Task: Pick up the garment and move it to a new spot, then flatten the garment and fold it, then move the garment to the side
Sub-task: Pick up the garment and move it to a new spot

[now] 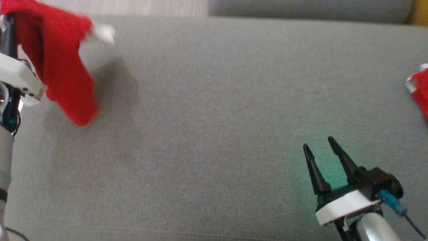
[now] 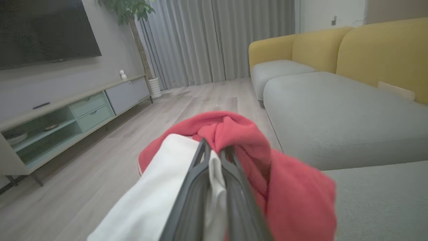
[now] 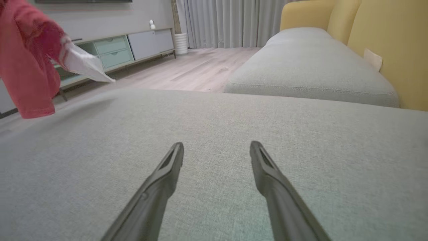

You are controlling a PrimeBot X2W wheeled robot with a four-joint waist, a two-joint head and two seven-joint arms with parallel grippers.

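Observation:
The garment (image 1: 63,67) is red with a white part (image 1: 104,33). It hangs in the air over the far left of the grey sofa seat (image 1: 214,117), with its shadow on the cushion below. My left gripper (image 2: 215,147) is shut on the garment (image 2: 294,201), red and white cloth bunched around both fingers. In the right wrist view the garment (image 3: 26,67) dangles at the upper left. My right gripper (image 1: 318,144) rests low over the seat at the near right, open and holding nothing (image 3: 217,145).
Another red and white cloth (image 1: 419,90) pokes in at the right edge of the seat. A second grey cushion (image 3: 311,70) with yellow backrests (image 3: 384,40) lies beyond. A TV cabinet (image 2: 67,110) and wooden floor (image 2: 100,160) lie off the sofa's left edge.

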